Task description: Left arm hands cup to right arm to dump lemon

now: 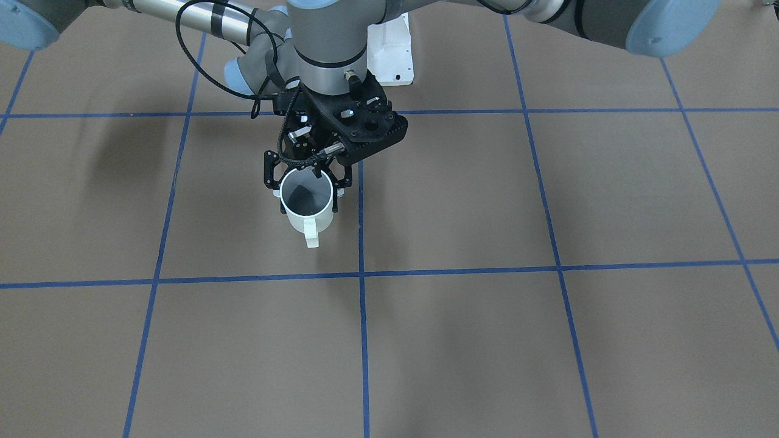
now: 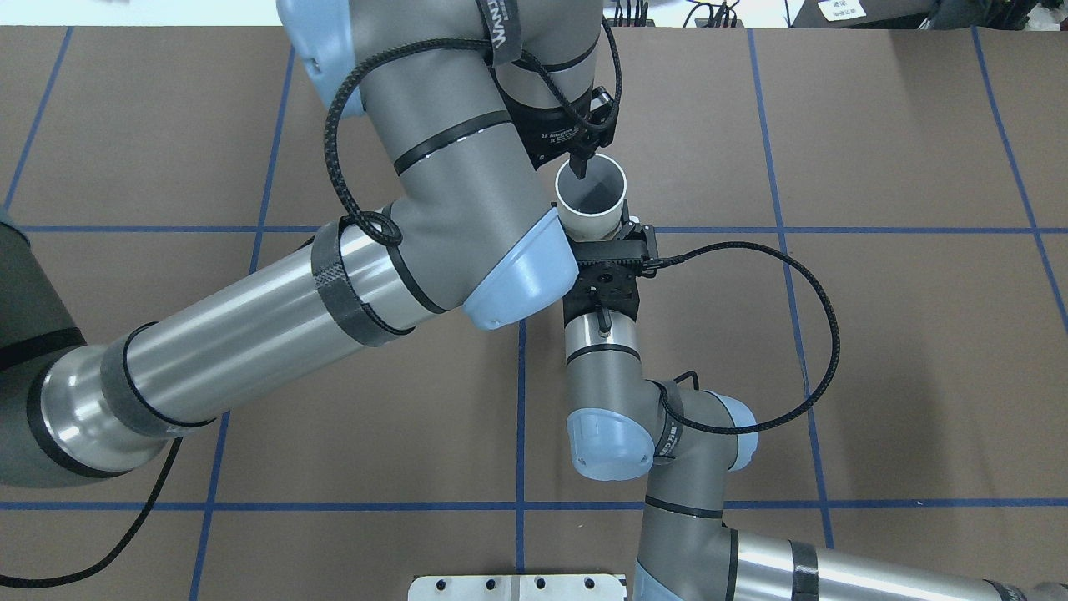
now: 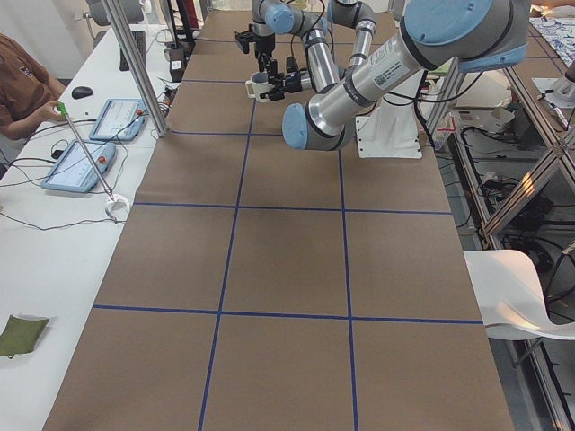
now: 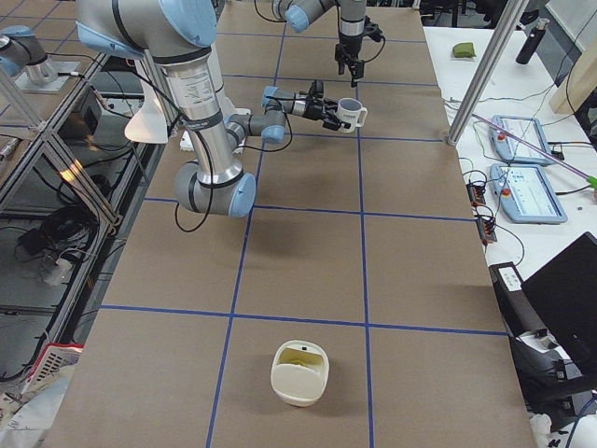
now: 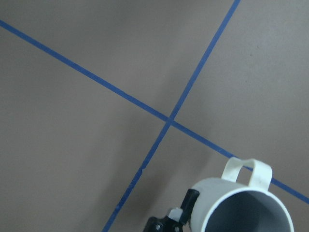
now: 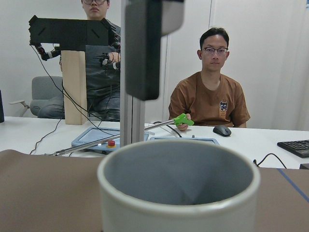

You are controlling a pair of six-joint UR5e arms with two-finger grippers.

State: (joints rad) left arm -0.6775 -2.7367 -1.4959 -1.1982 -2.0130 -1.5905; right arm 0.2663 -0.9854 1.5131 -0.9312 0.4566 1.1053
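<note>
Tubing of the left arm (image 2: 250, 334) reaches in from the counter's left end and turns down over the cup (image 2: 596, 200). The cup is upright in the air about midway between the counter's two ends, nearer the operators' long edge than the robot's. The left gripper (image 2: 577, 165) points straight down at the rim, both fingers open in the air above it. The cup is a small white-cream mug with a plain cylindrical body, a thick rim and a shadowed grey inside. Its one squared handle (image 1: 311, 236) is turned toward the operators' edge. The right gripper (image 1: 309, 196) lies level and clamps the cup's body from the robot's side, a finger against each flank. Behind it the right arm (image 2: 601, 367) runs back toward the robot's edge and the right end.
</note>
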